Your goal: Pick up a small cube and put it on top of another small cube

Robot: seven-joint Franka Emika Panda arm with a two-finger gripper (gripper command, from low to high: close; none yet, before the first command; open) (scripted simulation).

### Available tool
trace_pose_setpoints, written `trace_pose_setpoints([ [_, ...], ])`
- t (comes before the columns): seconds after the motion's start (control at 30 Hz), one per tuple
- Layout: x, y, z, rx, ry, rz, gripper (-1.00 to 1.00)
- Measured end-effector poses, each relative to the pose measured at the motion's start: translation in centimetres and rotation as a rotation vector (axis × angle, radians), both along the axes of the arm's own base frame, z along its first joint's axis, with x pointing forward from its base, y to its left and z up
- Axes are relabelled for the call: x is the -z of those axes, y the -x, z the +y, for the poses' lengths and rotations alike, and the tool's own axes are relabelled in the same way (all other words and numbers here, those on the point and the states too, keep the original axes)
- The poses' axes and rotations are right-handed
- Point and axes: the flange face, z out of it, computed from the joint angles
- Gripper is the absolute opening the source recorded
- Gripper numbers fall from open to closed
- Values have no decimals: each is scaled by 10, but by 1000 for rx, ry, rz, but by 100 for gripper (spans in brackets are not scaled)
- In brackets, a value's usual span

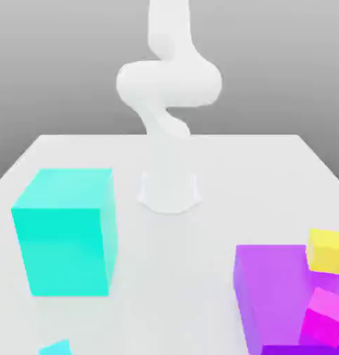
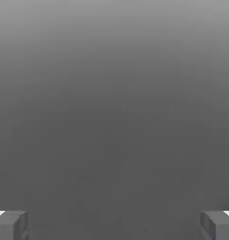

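Observation:
The small cyan cube (image 1: 58,347) peeks in at the front edge of the exterior view, on its left, below a much larger cyan block. The small yellow cube (image 1: 326,249) lies at the exterior view's right, by the upper right corner of the purple block; I cannot tell whether it rests on or beside that block. In the hand view my gripper (image 2: 114,226) is open: its grey fingertips (image 2: 12,225) stand far apart with nothing between them, facing plain grey background. The white arm (image 1: 168,80) rises from its base at the table's middle back.
A big cyan block (image 1: 64,232) stands on the exterior view's left. A large purple block (image 1: 272,295) sits at the front right, with a small magenta-pink cube (image 1: 324,315) against it. The arm's round base (image 1: 169,191) stands on the white table (image 1: 172,277).

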Motion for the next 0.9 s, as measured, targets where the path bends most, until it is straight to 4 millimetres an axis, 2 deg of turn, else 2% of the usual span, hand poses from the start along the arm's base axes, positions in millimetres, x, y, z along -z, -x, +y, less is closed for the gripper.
trace_pose_setpoints([
  [0.23,90,-81,-33,216,-82,162,0],
  [0.47,196,-135,-74,429,-168,312,0],
  [0.7,315,-160,-122,655,-262,455,0],
  [0.9,422,-160,-149,834,-345,576,0],
])
